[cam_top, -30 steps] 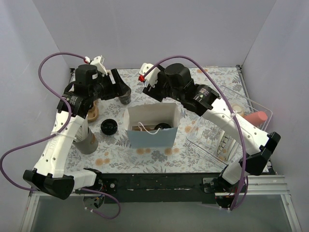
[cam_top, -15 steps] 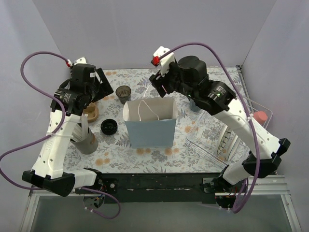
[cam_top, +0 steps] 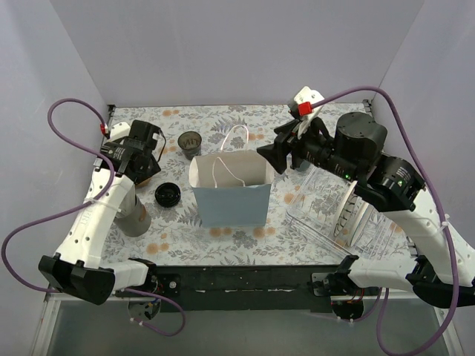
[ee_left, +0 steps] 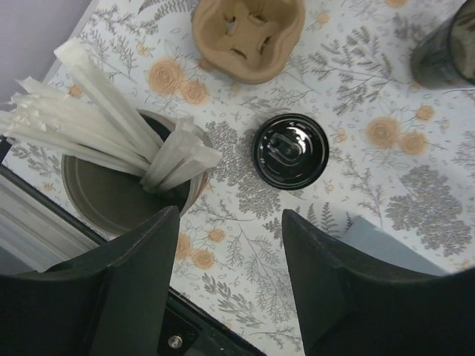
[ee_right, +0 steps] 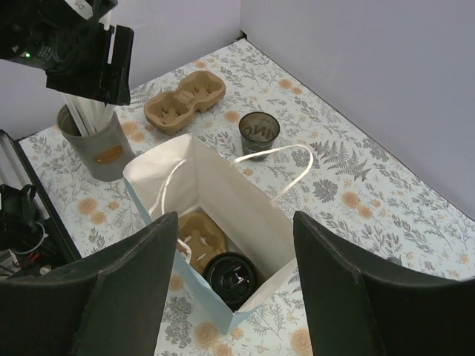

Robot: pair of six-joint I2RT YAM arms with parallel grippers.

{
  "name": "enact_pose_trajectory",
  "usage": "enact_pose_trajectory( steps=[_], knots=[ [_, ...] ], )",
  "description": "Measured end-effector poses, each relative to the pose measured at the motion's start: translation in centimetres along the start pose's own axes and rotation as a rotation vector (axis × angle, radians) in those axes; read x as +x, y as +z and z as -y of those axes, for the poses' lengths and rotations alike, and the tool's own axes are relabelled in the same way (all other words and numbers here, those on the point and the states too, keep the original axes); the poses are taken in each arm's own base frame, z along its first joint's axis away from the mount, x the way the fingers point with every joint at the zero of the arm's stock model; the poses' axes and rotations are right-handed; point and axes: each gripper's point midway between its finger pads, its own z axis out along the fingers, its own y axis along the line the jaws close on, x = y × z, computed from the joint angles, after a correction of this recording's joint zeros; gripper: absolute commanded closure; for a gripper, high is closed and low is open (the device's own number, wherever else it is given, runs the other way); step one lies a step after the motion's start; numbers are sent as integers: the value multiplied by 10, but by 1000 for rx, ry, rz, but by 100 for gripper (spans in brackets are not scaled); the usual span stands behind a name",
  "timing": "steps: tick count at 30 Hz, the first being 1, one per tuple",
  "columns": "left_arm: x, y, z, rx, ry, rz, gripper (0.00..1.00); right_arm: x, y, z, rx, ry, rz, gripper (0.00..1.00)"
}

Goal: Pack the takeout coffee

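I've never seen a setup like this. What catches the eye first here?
The light-blue paper bag standing open mid-table, with a black-lidded coffee cup and a cardboard cup carrier inside. Left of it, a loose black lid lies on the floral table.

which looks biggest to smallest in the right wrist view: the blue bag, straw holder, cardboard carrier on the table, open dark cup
1. blue bag
2. straw holder and cardboard carrier: these look about alike, so not ranked
3. open dark cup
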Motion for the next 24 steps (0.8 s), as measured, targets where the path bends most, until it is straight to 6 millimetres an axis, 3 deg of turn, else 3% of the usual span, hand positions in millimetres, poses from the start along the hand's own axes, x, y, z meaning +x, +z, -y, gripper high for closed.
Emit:
enact_pose_trajectory(
  steps=[6, 12, 18, 24],
  knots=[
    [22, 19, -16, -102, -5, -32, 47, 2, 1, -2, -10, 0, -6, 30],
    [12, 27, -21, -154, -8, 20, 48, 8, 0, -3, -23, -14, -27, 30],
    [3, 43, -11, -158, 30, 52, 60, 15, -1, -5, -31, -24, -39, 30],
    [1, 52, -8, -183, 63, 59, 62, 12, -5, -2, -24, -53, -29, 30]
  ],
)
